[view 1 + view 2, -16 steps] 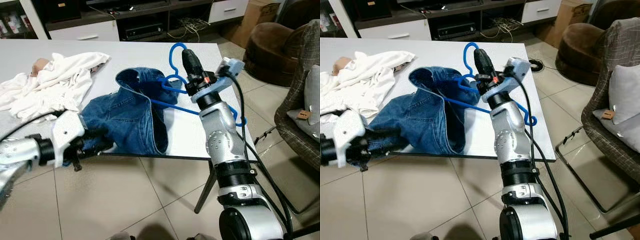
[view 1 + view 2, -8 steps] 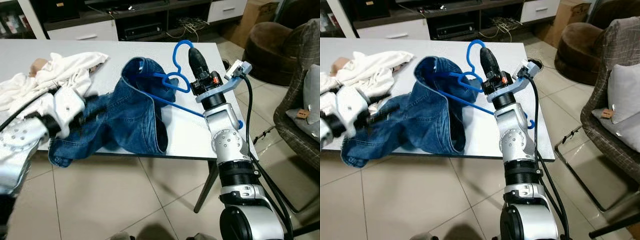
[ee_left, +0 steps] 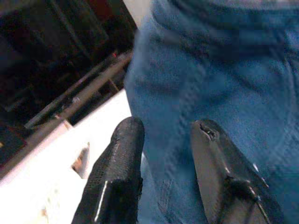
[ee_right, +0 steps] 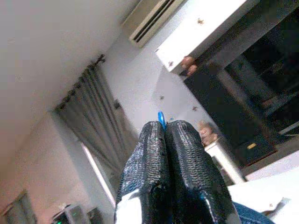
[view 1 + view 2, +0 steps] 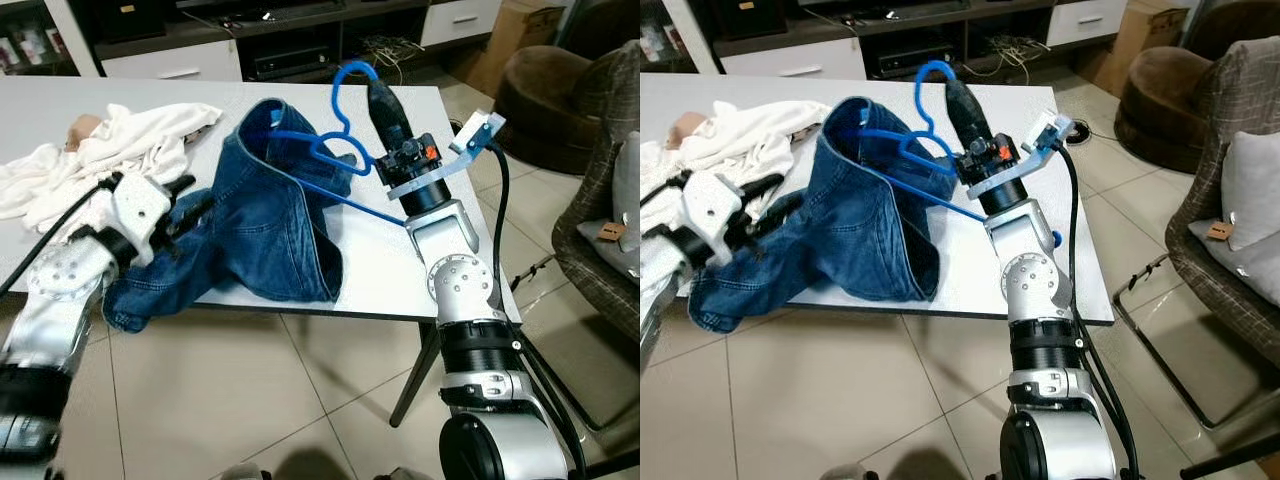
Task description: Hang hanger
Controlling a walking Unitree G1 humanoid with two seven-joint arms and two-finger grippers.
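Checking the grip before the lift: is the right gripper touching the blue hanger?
Touching. In the right wrist view the right gripper fingers press together on the blue hanger, a blue sliver showing between their tips.

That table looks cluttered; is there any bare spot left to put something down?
Yes. The table is bare along its far edge, behind the white cloth and jeans, and in a strip between the jeans and the right tool. The near left is crowded: cloth, jeans and the left tool meet there.
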